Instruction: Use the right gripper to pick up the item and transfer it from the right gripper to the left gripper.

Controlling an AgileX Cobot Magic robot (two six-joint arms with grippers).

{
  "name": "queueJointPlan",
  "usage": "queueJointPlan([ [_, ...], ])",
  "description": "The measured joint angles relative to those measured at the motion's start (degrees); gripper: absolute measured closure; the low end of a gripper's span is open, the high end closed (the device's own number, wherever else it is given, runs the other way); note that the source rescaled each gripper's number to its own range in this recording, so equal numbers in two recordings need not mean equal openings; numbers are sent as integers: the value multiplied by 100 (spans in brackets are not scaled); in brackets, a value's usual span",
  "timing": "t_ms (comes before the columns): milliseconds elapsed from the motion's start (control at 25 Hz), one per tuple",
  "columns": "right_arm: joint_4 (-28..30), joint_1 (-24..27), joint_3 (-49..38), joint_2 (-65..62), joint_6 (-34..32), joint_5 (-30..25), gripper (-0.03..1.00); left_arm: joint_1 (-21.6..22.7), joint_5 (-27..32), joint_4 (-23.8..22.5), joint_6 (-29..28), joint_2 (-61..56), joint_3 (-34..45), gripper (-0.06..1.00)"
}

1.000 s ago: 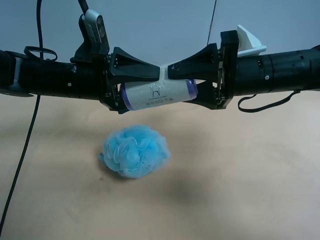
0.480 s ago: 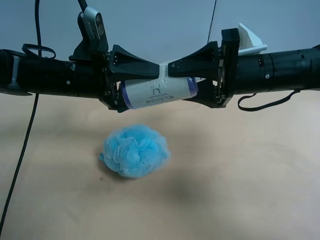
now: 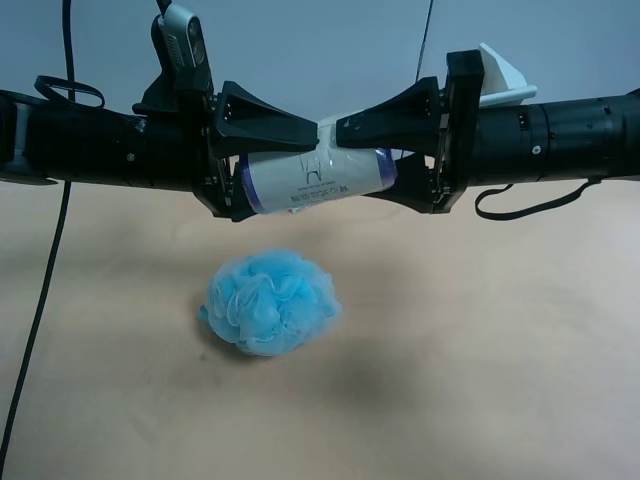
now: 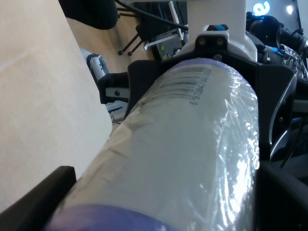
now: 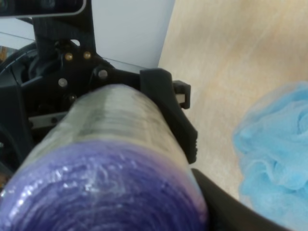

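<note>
Item [image 3: 315,178] is hanging in mid-air, lying nearly level between the two arms and well above the table [image 3: 480,360], its shiny wrap catching the light. The left gripper [image 3: 300,172], the one carrying the silver capsule camera [image 3: 183,50], is reaching across from the left, and its fingers are clamping the item's left end, one above and one below. The right gripper [image 3: 352,165], the one wearing the white wrist piece [image 3: 505,80], is facing it from the right. Its fingers are pressing on the white right half of its body, so both grippers are gripping the item at once, with their upper fingertips nearly meeting over the label. A blue bath puff [image 3: 270,302] is sitting on the table below, slightly left of the item's middle and touching nothing else.
</note>
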State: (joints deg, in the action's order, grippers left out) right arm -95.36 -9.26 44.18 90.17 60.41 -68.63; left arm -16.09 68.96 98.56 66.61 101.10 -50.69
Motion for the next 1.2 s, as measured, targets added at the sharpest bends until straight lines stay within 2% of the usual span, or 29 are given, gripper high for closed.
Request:
queueJointPlan([
  [120,0,0,0,0,-5,5,95,0,0,-6,-60,0,0,73],
  [320,0,0,0,0,0,41,66,0,0,16,-137,0,0,87],
  [520,57,0,0,0,0,46,54,0,0,16,-206,0,0,89],
  [680,356,7,0,-11,0,72,38,0,-55,-7,-228,0,0,92],
  [960,1333,106,0,-456,-85,817,34,0,-143,-28,-254,-53,0,93],
  [1200,2311,111,0,-1039,-553,1229,34,0,-147,-68,-326,-385,-241,93],
])
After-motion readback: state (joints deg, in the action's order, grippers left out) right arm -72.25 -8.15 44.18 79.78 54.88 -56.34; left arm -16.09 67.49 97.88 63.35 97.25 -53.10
